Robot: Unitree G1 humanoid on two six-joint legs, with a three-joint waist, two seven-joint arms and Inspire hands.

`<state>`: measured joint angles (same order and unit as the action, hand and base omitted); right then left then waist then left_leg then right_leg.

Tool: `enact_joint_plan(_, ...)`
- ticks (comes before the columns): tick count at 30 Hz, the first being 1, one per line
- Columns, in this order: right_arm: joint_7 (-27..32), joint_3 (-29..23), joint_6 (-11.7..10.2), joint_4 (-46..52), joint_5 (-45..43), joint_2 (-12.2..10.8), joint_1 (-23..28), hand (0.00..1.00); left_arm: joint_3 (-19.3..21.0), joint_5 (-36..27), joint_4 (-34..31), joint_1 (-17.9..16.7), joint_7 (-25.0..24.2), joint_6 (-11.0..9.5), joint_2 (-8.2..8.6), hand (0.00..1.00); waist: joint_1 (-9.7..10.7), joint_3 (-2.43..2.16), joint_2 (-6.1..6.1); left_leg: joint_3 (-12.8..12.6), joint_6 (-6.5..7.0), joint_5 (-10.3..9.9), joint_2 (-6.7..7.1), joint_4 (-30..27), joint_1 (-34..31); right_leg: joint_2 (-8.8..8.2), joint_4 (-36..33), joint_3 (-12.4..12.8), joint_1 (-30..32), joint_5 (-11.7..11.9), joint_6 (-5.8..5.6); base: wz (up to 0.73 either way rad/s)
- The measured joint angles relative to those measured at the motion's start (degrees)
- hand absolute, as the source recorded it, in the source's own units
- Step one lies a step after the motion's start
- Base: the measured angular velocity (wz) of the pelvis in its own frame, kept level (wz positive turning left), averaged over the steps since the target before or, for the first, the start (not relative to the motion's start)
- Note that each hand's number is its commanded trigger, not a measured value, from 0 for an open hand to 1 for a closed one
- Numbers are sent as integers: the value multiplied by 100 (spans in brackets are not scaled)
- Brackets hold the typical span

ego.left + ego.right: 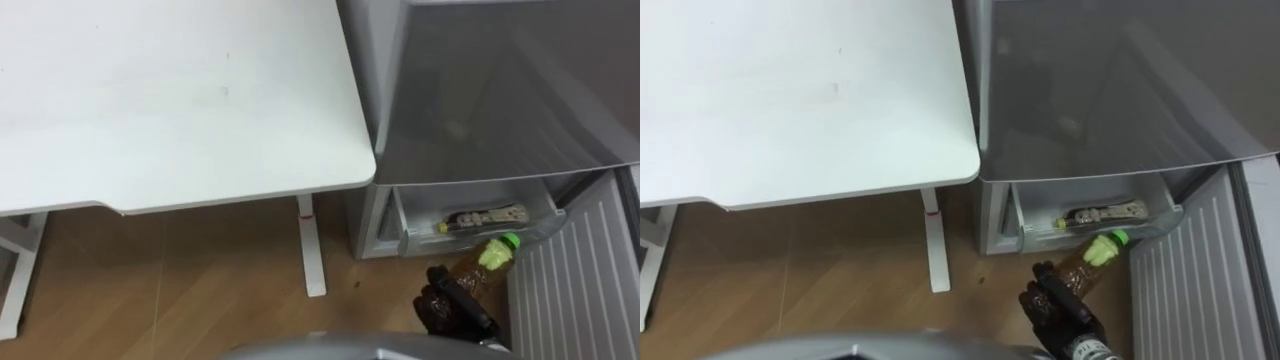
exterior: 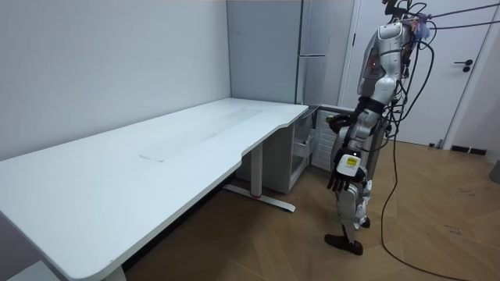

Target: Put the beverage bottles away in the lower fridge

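In the left eye view my right robot hand point(image 1: 447, 305) comes in from the lower right, its fingers curled round the lower body of a brown tea bottle point(image 1: 478, 268). The bottle is tilted, and its green cap point(image 1: 508, 241) points away from me toward the open lower fridge drawer point(image 1: 420, 243). The cap sits just before the drawer's front wall; I cannot tell whether it touches. A second bottle point(image 1: 487, 217) lies on its side inside that drawer. The white worktop point(image 1: 180, 100) stands to the left of the grey fridge point(image 1: 500, 90). In the room view I stand upright on the wooden floor point(image 2: 437, 234) before the fridge, beside the worktop's far end. My right robot hand is held forward toward the drawer, and my left robot hand point(image 2: 340, 183) hangs at my side with its fingers loose. The right eye view shows the same grip, the cap just before the drawer.
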<state>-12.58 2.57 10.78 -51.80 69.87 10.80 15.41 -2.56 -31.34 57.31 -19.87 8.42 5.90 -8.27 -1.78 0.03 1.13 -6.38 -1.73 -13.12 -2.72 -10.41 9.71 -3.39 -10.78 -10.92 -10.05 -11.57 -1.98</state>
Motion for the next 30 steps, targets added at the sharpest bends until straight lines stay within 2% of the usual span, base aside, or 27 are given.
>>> enact_joint_plan(4,263,-138,-49,-265,10,20,-180,100,92,413,17,-13,-22,-1,8,0,-23,-7,-29,-1,1,2,9,-1,11,-7,17,14,1,-8,-2,0)
enact_joint_plan(9,530,-531,-120,-291,23,41,-443,100,266,968,23,-244,-37,2,68,0,0,-3,-52,-3,4,2,34,-36,78,-20,14,72,-20,-22,-21,-4)
enact_joint_plan(10,549,-591,-126,-299,22,41,-480,100,288,986,31,-271,-39,3,69,0,5,4,-59,-3,4,2,37,-37,83,-24,14,67,-30,-24,-24,0)
enact_joint_plan(11,585,-671,-144,-310,29,45,-542,100,341,1092,60,-331,-39,8,70,0,16,31,-83,6,5,2,44,-41,91,-36,19,42,-79,-36,-29,6)
enact_joint_plan(15,705,-901,-146,-310,161,122,-663,100,593,1185,57,-546,-79,122,64,0,20,36,-161,84,30,-26,72,-96,79,-73,-2,-37,-101,-128,-46,12)
enact_joint_plan(19,783,-1074,-149,-315,385,302,-965,100,696,1183,57,-559,-186,183,36,0,71,39,-156,193,51,-39,101,-244,-150,-115,-73,-154,15,-150,-54,17)
enact_joint_plan(21,830,-1073,-150,-492,663,496,-1385,100,677,1170,56,-332,-292,255,-7,0,119,51,-150,269,57,-41,141,-455,-490,-196,-357,-221,357,-208,-56,19)
enact_joint_plan(24,928,-1071,-149,-664,728,628,-2010,100,681,1182,65,-11,-289,266,-61,0,92,67,-141,263,60,-40,160,-723,-985,-261,-744,-176,922,-275,-32,2)
enact_joint_plan(27,1020,-1068,-152,-783,896,705,-2396,100,665,1178,64,306,-289,293,-170,0,23,72,-142,290,62,-39,147,-935,-1427,-273,-950,-179,1340,-294,0,4)
enact_joint_plan(30,1137,-1067,-152,-1173,964,748,-2983,100,666,1124,68,645,-286,277,-259,0,-49,126,-138,317,74,-32,150,-1222,-1931,-339,-1339,-192,1894,-327,57,3)
